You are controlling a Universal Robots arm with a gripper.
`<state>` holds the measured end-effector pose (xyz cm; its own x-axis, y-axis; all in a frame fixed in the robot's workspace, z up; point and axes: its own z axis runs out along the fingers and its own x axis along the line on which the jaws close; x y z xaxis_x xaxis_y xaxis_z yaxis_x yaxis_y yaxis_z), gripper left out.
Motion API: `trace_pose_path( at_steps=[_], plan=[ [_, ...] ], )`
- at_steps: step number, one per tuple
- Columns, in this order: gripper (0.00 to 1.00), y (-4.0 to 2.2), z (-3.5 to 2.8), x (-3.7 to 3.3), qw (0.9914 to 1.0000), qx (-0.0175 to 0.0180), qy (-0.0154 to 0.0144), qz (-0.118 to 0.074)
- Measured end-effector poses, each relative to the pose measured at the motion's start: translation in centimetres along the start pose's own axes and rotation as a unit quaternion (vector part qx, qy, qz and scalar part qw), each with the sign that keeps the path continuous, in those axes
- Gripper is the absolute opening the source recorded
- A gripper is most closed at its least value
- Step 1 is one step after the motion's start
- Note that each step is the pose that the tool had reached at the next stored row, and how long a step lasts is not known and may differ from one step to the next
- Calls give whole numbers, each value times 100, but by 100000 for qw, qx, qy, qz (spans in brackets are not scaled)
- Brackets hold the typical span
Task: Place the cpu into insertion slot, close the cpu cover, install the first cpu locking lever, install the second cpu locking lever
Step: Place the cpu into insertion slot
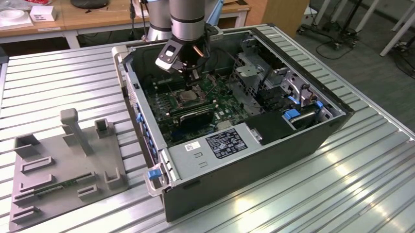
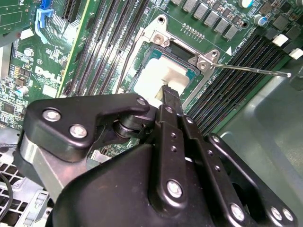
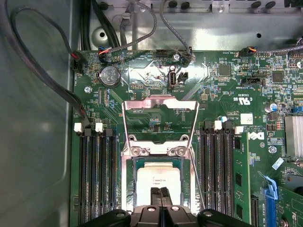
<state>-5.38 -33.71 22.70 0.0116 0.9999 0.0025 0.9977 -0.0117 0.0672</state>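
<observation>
Gripper [image 3: 159, 191], fingers closed together, over the cpu [image 3: 161, 174] — one edge hidden beneath.

I am working in a robotics lab or tech workshop.

My arm [image 1: 188, 19] is reaching down over a slatted metal table [image 1: 58, 92], with my pincer [image 1: 190, 86] hanging inside an opened PC case [image 1: 259, 160] whose green board [image 1: 224, 99] is lying bare. A grey jig [image 1: 65, 165] is sitting on the table at the exterior view's left. Behind, a wooden desk [image 1: 97, 19] is carrying white boxes [image 1: 42, 13], and wheeled stands [image 1: 337, 34] are standing on a grey floor [image 1: 370, 68] at the exterior view's right.
</observation>
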Motion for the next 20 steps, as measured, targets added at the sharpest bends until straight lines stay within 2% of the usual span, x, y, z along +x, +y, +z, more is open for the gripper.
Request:
trace_pose_path(
  at_steps=[10, 13, 18, 20],
  plan=[
    [11, 1, 0, 0, 100000, 16, -5, 0],
    [11, 1, 1, 0, 99998, 580, -12, 0],
    [11, 1, 1, 0, 99996, 883, -13, 2],
    [11, 1, 3, 0, 99996, 895, -7, 4]
  ],
)
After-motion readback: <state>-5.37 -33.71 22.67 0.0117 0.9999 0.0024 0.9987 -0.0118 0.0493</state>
